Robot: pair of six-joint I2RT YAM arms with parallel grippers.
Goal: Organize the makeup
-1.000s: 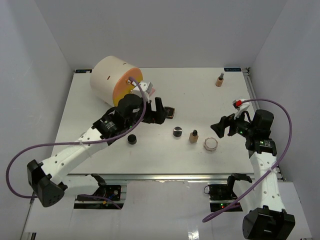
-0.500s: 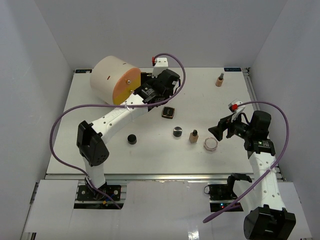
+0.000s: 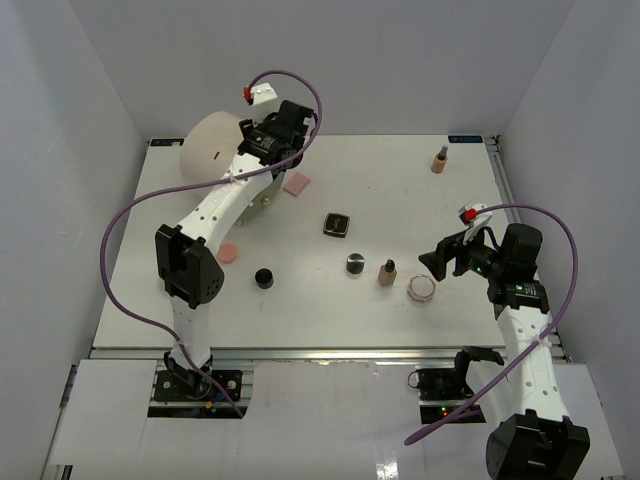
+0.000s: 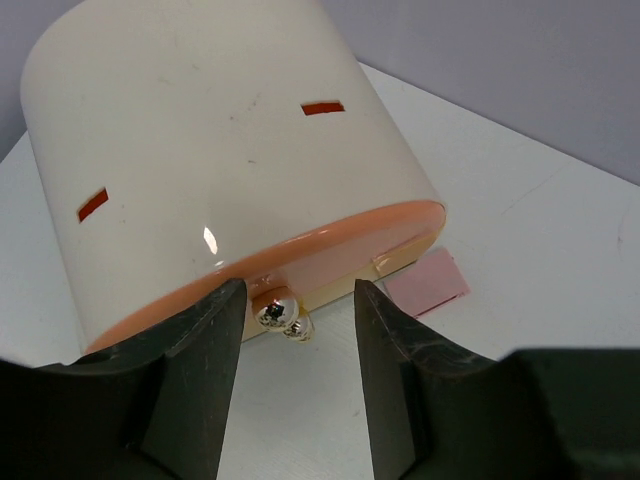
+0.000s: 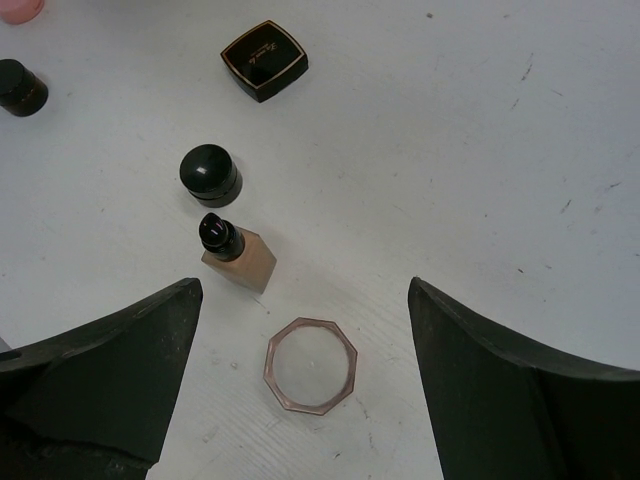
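My left gripper [image 4: 300, 300] hovers at the orange front of the large cream cylinder [image 4: 220, 150], its fingers apart on either side of a shiny silver knob [image 4: 272, 313] that sits close to the left finger. The makeup lies loose on the table: a square pink pad [image 3: 296, 183], a round pink pad [image 3: 228, 252], a black-gold compact [image 3: 337, 224], two black jars [image 3: 263, 277] [image 3: 356, 263], a tan bottle [image 3: 387, 272], a clear jar [image 3: 421, 289] and a far tan bottle [image 3: 439, 160]. Open and empty, my right gripper [image 5: 302, 300] hangs above the clear jar [image 5: 311, 365].
The cream cylinder [image 3: 210, 150] lies on its side at the back left, near the back wall. My left arm stretches across the table's left half. White walls close in three sides. The right arm stands near the right edge.
My left arm has swung from mid-table back to the cylinder's front, and its jaws have narrowed around the knob. Two pink pads now show. The right arm has barely moved.
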